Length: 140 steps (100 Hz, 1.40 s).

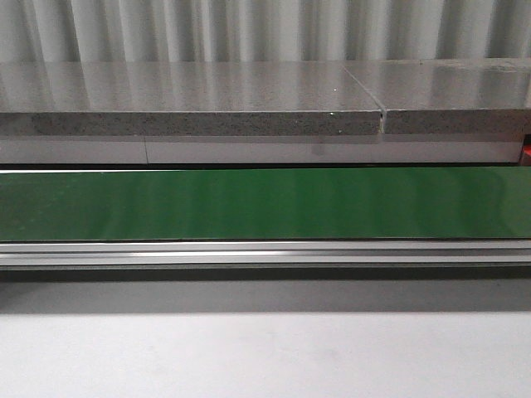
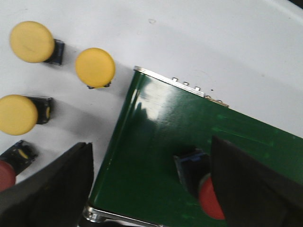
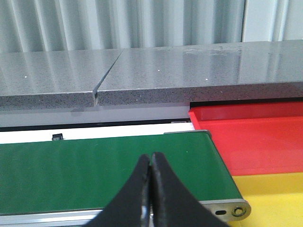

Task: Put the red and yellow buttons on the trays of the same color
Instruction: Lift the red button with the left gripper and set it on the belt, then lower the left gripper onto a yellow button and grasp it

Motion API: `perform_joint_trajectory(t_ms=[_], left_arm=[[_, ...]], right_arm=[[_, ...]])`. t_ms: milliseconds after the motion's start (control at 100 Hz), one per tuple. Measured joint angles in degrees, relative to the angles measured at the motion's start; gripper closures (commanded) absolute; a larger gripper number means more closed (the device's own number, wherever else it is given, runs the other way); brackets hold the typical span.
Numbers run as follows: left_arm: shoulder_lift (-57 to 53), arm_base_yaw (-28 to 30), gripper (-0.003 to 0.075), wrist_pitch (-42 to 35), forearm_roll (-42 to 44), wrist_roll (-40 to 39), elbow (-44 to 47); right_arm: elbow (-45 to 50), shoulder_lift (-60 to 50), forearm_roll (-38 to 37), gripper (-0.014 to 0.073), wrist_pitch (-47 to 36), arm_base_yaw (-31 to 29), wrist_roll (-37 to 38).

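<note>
left jaws are hanging wide apart over the red button (image 2: 208, 196) lying on the green belt (image 2: 156, 156), right jaws are sitting pressed together, so i'm guessing that button's rolling away if a finger (image 2: 251, 189) clips it.

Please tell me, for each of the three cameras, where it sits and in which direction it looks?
Front view: faces forward, level, over the green belt; no robot part shows.
Left wrist view: looks down on the belt's end, a red button and yellow buttons; the left end effector is open.
Right wrist view: looks level across the belt toward the red tray and yellow tray; the right end effector is shut.
All three share the belt.
</note>
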Motion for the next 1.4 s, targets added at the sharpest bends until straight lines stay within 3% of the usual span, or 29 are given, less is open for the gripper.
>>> perform_joint_trajectory(t_ms=[490,1400], left_arm=[[0.72,10.62,0.0218,0.0,4.59,0.92,5.11],[13.2,11.32,0.0218,-4.55,5.04,3.1,5.33]], right_arm=[[0.0,0.0,0.0,0.066,0.0,0.0,0.0],[0.0,0.0,0.0,0.066,0.0,0.0,0.0]])
